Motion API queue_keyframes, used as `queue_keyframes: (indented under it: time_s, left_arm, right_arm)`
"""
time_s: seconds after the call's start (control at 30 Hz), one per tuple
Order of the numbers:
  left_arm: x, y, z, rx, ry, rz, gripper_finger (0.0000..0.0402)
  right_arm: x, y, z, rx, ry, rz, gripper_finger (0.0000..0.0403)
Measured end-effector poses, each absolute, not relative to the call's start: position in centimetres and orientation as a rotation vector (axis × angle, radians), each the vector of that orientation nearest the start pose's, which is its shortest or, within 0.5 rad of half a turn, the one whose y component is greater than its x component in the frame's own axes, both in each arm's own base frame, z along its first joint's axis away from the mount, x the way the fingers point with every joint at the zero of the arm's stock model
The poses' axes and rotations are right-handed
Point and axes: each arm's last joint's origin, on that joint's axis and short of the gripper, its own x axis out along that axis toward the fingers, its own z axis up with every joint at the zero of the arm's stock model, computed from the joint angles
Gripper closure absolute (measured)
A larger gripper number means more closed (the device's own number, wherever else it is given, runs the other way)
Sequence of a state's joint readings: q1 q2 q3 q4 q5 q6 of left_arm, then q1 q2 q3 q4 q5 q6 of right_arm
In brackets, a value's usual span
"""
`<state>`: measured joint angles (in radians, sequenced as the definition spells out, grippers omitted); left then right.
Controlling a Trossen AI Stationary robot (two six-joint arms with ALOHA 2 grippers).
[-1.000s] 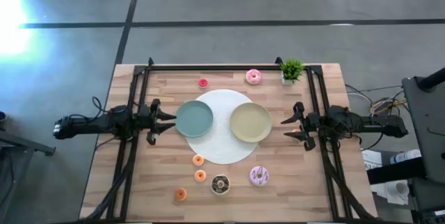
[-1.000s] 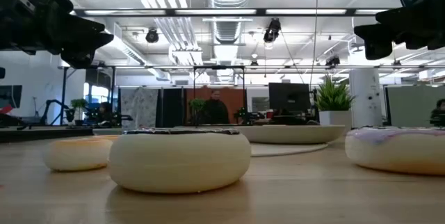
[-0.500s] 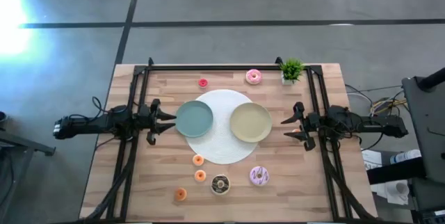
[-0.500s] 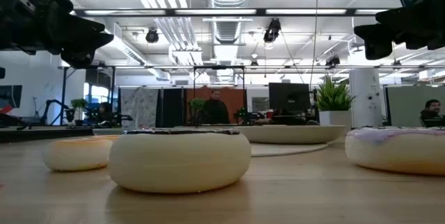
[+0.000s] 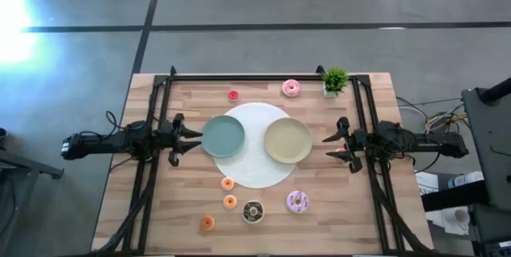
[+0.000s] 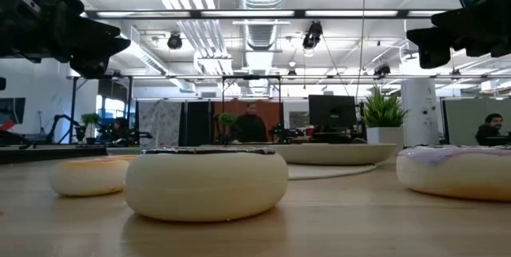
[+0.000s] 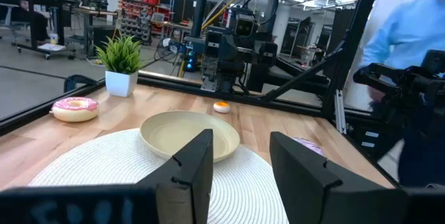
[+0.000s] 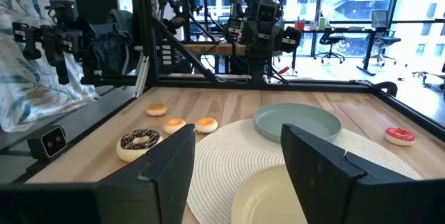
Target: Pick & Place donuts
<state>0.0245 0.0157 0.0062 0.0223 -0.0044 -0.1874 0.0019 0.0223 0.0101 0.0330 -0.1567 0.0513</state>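
Nothing on the table had moved over the past second; only a seated person in the room beyond shifted slightly at the low view's right edge. The left gripper (image 5: 192, 138) stood with jaws spread and empty, just left of the blue-grey plate (image 5: 223, 137). The right gripper (image 5: 329, 145), fingers likewise parted, hung right of the yellow-green plate (image 5: 288, 140). Both plates sat on a white round mat (image 5: 254, 174). The pink-iced donut (image 5: 291, 88) and a small red donut (image 5: 233, 95) lay near the far edge, beside a potted plant (image 5: 334, 81). The chocolate donut (image 5: 253, 211), lilac donut (image 5: 298, 202) and three orange donuts (image 5: 229, 201) lay along the near edge, with bare wood between them.
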Motion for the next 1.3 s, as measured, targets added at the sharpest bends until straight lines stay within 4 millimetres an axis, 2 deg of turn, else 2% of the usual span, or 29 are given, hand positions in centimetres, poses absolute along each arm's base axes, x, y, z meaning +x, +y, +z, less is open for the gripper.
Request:
queue_keyframes:
  time_s: [0.87, 0.97, 1.07, 1.23, 1.3]
  left_arm:
    - [9.83, 0.25, 16.65, -0.187, -0.015, 0.028, 0.0284]
    - [9.83, 0.25, 16.65, -0.187, -0.015, 0.027, 0.0284]
    - [9.83, 0.25, 16.64, -0.187, -0.015, 0.028, 0.0284]
    - [9.83, 0.25, 16.65, -0.187, -0.015, 0.028, 0.0284]
    - [9.83, 0.25, 16.65, -0.187, -0.015, 0.028, 0.0284]
  right_arm:
    - [9.81, 0.47, 16.84, 0.051, -0.017, 0.159, 0.0197]
    - [9.81, 0.47, 16.85, 0.103, -0.014, 0.16, 0.0197]
    - [9.83, 0.42, 16.84, 0.252, -0.002, 0.144, 0.0197]
    - [9.78, 0.38, 17.48, 1.083, -0.008, 0.163, 0.0197]
    - [9.82, 0.24, 17.4, 1.239, -0.018, 0.116, 0.0197]
